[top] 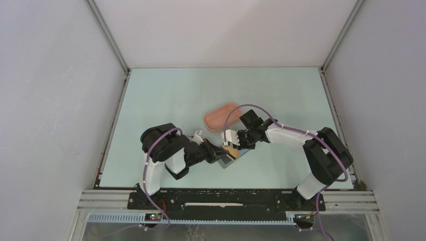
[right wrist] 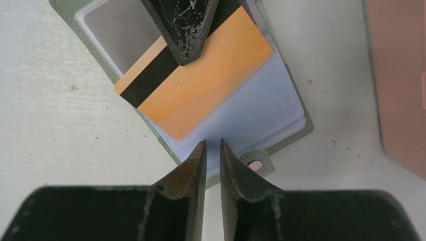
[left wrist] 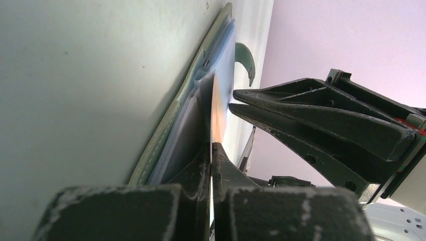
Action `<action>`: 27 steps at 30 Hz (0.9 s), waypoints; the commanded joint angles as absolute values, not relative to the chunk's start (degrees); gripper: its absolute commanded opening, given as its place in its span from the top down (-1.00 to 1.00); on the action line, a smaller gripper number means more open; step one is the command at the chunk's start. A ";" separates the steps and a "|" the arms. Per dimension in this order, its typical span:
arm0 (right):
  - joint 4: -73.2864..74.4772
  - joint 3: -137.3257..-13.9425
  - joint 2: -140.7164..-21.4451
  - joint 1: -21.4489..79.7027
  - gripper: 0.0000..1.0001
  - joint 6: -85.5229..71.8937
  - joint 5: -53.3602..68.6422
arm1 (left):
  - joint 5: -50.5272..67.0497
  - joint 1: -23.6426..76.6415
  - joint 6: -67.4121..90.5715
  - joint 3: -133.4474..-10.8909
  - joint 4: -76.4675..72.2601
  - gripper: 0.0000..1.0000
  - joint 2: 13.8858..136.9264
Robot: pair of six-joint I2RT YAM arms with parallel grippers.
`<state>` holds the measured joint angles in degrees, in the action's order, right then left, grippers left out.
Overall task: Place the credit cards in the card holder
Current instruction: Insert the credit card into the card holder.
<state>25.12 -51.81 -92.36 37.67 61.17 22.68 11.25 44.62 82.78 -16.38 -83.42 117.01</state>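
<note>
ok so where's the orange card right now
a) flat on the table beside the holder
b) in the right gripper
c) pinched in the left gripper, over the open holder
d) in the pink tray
c: the left gripper is shut on the orange card, which lies across the clear sleeves of the open card holder.

Left arm folded low, forearm reaching toward 3 o'clock, left gripper (left wrist: pixel 211 146) pinched shut on the edge of the credit card (right wrist: pixel 201 85). Right arm stretched toward 9 o'clock, right gripper (right wrist: pixel 212 144) angled down, jaws narrowly parted.
</note>
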 commanded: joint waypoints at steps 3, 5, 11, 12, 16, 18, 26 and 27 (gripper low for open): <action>25.84 -52.46 -90.67 38.67 0.50 60.78 23.20 | 11.91 44.96 82.00 -18.35 -80.63 1.00 117.99; 25.79 -52.47 -90.56 38.75 0.50 60.73 23.29 | 12.17 44.85 81.90 -18.68 -80.48 1.00 118.18; 25.83 -52.47 -90.22 38.84 0.48 60.61 23.46 | 12.95 44.36 81.91 -19.20 -80.38 1.00 118.82; 25.84 -52.47 -90.17 38.86 0.48 60.61 23.54 | 13.07 44.26 81.84 -19.24 -80.29 1.00 118.81; 25.84 -52.47 -89.92 38.94 0.46 60.49 23.64 | 13.74 43.80 81.50 -19.75 -79.88 0.97 118.77; 25.82 -52.47 -89.97 38.94 0.45 60.47 23.64 | 14.13 43.61 81.34 -20.10 -79.65 0.96 118.82; 25.88 -52.47 -88.53 39.02 0.42 60.09 24.40 | 15.37 42.83 80.39 -22.02 -77.35 0.92 118.66; 26.04 -52.47 -88.14 39.02 0.42 60.07 24.93 | 15.54 42.74 80.26 -22.19 -77.03 0.92 118.64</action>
